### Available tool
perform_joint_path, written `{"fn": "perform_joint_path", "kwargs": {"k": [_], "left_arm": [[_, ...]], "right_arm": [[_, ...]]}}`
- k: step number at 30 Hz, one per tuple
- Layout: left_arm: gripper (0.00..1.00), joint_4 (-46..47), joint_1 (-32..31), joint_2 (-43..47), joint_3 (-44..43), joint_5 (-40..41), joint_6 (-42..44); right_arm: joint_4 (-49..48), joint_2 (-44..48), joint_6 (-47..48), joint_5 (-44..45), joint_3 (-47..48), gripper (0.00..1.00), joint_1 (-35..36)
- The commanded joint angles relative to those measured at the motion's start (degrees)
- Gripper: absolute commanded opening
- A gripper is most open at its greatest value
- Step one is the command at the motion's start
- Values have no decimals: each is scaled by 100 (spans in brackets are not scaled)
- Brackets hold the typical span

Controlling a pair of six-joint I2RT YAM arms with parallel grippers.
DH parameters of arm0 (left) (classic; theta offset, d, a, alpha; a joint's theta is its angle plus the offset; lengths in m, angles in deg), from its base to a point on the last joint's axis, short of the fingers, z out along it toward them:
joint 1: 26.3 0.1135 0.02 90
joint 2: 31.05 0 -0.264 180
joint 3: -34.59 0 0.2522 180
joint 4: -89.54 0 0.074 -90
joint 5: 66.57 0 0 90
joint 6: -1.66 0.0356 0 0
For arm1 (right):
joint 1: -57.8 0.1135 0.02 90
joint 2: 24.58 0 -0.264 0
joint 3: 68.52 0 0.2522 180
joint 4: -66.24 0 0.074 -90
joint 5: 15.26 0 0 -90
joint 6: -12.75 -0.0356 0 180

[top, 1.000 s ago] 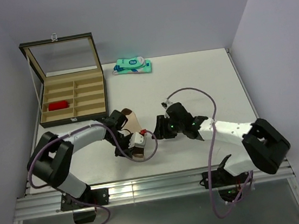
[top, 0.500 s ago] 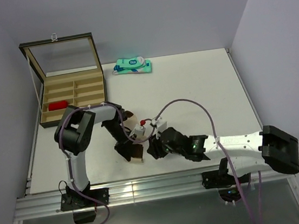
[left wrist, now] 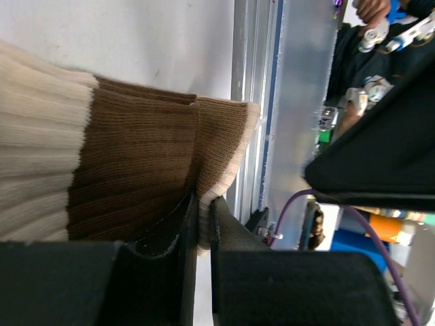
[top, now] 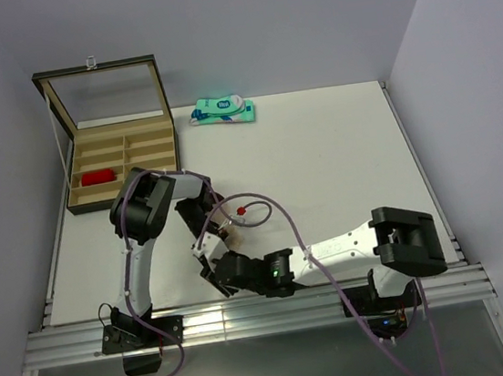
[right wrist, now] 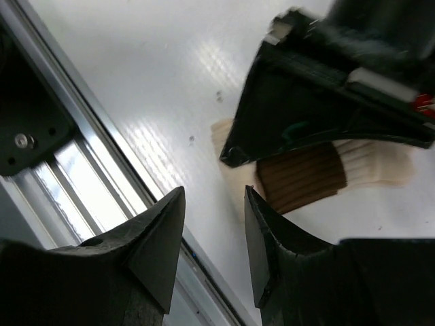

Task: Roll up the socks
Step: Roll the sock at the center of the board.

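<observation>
I have the left fingers (left wrist: 170, 238) clamped together on the beige sock (left wrist: 41, 156), and through the left wrist camera I see them pinching the tan edge just past its brown band (left wrist: 136, 156), with the fabric squeezed thin between the two pads. The sock lies on the worktop (top: 340, 159) close to the near edge, a little left of centre, right beside the metal rail (top: 276, 309) that runs along the front. At the pinched end the knit looks doubled over on itself, though I cannot tell how many layers are there. My right fingers (right wrist: 153, 238) stand apart with nothing between them, hanging above bare worktop just by that rail, and the right wrist view shows the left arm's gripper body sitting over the sock, with the brown band and a cream stretch sticking out from under it. The right arm reaches low across the front of the worktop towards the left arm. The red sock (top: 99, 177) lies in a left compartment of the open divided box (top: 125, 202) at the far left, close beside the left arm's elbow. A teal-and-white packet (top: 222, 111) lies at the far edge.
</observation>
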Motion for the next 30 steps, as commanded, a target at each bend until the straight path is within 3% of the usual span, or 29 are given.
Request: {"fn": "perform_joint_path", "kwargs": {"k": [1, 30], "left_arm": [[0, 371, 39, -216, -104, 553, -14], [3, 371, 47, -418, -289, 597, -199]], "right_arm": [[225, -248, 281, 451, 275, 47, 198], [24, -1224, 387, 653, 223, 51, 251]]}}
